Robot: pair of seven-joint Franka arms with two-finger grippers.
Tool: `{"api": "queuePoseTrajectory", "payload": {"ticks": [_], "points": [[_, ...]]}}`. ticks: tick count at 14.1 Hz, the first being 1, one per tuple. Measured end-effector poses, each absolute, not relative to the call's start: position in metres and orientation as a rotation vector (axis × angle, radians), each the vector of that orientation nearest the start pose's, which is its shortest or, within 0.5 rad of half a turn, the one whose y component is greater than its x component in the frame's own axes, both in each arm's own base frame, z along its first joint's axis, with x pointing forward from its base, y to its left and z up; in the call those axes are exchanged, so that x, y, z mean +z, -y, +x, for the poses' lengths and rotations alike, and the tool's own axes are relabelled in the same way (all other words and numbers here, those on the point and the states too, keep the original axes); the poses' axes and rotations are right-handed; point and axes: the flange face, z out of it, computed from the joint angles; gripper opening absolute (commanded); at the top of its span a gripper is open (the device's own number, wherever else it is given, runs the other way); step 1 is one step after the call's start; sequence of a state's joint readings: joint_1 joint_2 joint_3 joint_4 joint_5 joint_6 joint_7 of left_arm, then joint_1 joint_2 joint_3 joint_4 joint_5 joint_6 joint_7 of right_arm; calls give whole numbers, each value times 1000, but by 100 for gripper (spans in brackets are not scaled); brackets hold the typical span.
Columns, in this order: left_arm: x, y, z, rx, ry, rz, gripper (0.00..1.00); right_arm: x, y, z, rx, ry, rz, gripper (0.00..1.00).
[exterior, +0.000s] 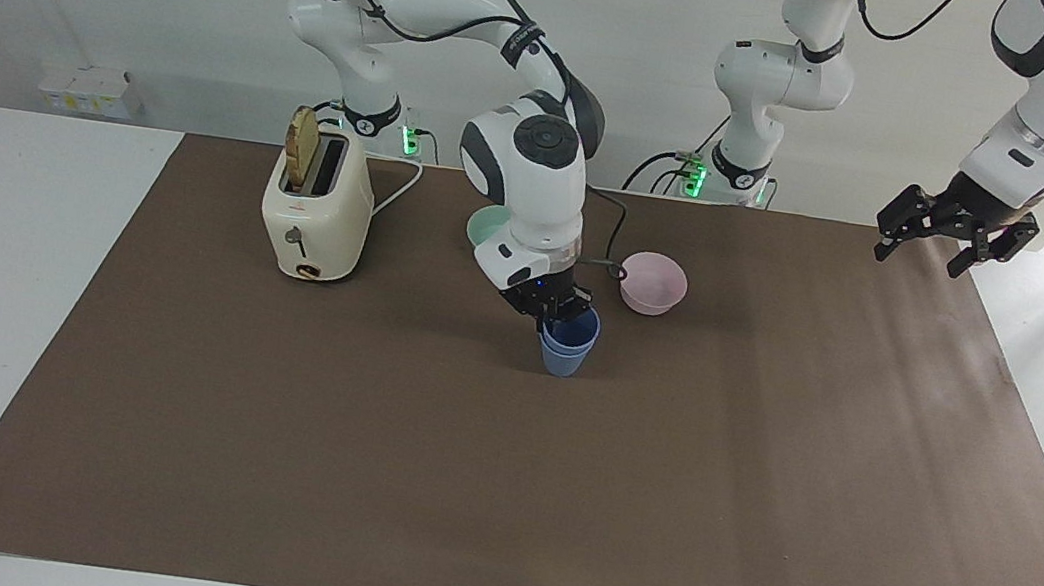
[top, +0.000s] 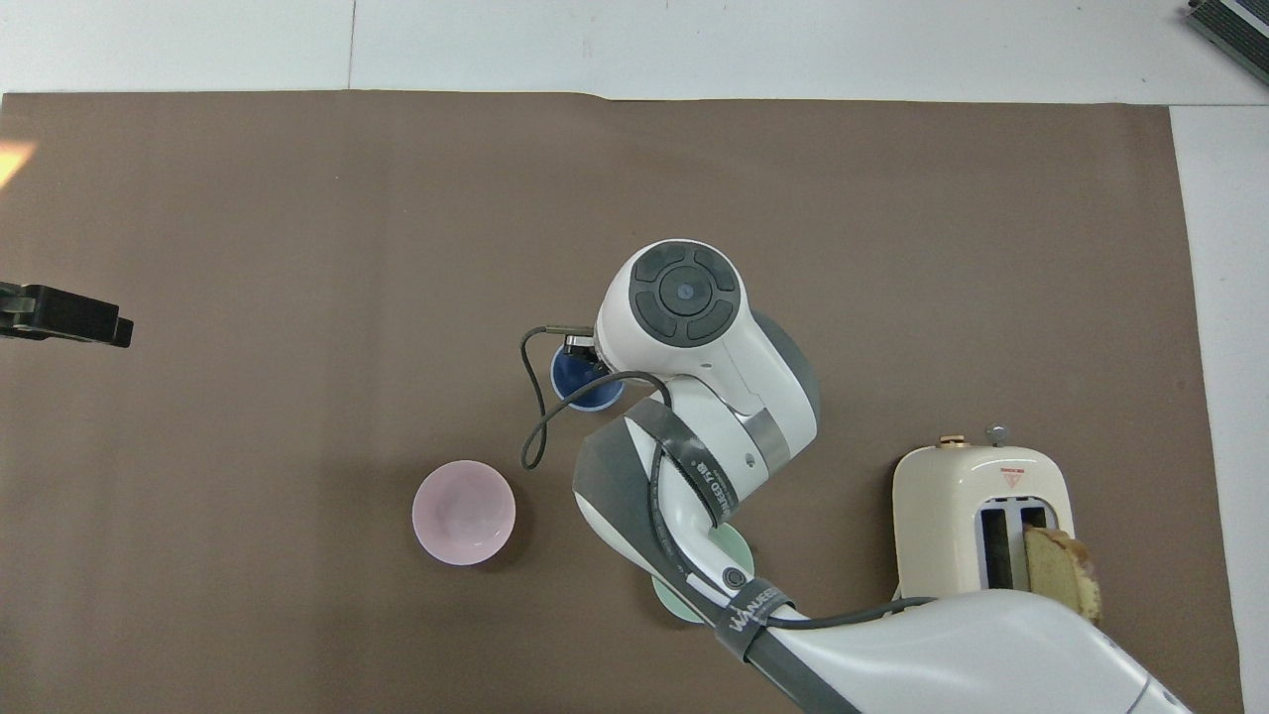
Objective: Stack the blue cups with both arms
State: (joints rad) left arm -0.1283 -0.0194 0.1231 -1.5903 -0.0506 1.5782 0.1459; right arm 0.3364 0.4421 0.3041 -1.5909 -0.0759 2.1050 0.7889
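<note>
Right gripper (exterior: 552,309) sits at the rim of the upper of your blue cups (exterior: 568,344), now nested in the lower one, mid-mat, at about seven o'clock from the pink bowl (exterior: 652,283) in the facing view. You can't tell whether its fingers have let go. The stack's axis is upright, so your exit is straight up. Left gripper (exterior: 956,232) waits open and empty, well apart. Overhead, the wrist hides part of the stack; only the facing view shows the nesting.
</note>
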Motion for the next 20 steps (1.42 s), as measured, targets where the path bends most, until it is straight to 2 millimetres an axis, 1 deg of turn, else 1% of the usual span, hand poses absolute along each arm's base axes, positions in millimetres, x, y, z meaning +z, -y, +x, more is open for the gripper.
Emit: {"api": "queuePoseTrajectory", "payload": {"ticks": [3, 5, 6, 7, 10, 11, 12, 13, 14, 15, 17, 18, 20], "points": [[627, 8, 549, -17, -241, -3185, 100, 398, -388, 565, -57, -205, -3033, 100], [627, 8, 549, -17, -241, -3185, 100, 406, -386, 566, -61, -211, -3035, 100], [627, 8, 549, -17, -241, -3185, 100, 418, -382, 566, -61, -217, -3042, 100], [627, 8, 549, -17, -241, -3185, 100, 435, -376, 565, -68, -226, -3048, 100], [627, 8, 549, -17, -241, -3185, 100, 502, -348, 554, -118, -271, -3064, 100], [627, 8, 549, -17, -241, -3185, 100, 521, -338, 550, -130, -282, -3072, 100], [627, 8, 549, -17, -241, -3185, 100, 538, -324, 547, -138, -279, -3083, 100], [627, 8, 549, -17, -241, -3185, 100, 552, -307, 546, -142, -254, -3099, 100], [627, 8, 549, -17, -241, -3185, 100, 568, -285, 546, -146, -213, -3117, 100], [627, 8, 549, -17, -241, -3185, 100, 586, -256, 546, -152, -157, -3137, 100], [627, 8, 549, -17, -241, -3185, 100, 616, -206, 544, -150, -91, -3158, 100], [627, 7, 549, -17, -240, -3185, 100, 627, -181, 542, -145, -68, -3166, 100], [627, 5, 549, -18, -233, -3185, 100, 641, -139, 541, -138, -36, -3178, 100]]}}
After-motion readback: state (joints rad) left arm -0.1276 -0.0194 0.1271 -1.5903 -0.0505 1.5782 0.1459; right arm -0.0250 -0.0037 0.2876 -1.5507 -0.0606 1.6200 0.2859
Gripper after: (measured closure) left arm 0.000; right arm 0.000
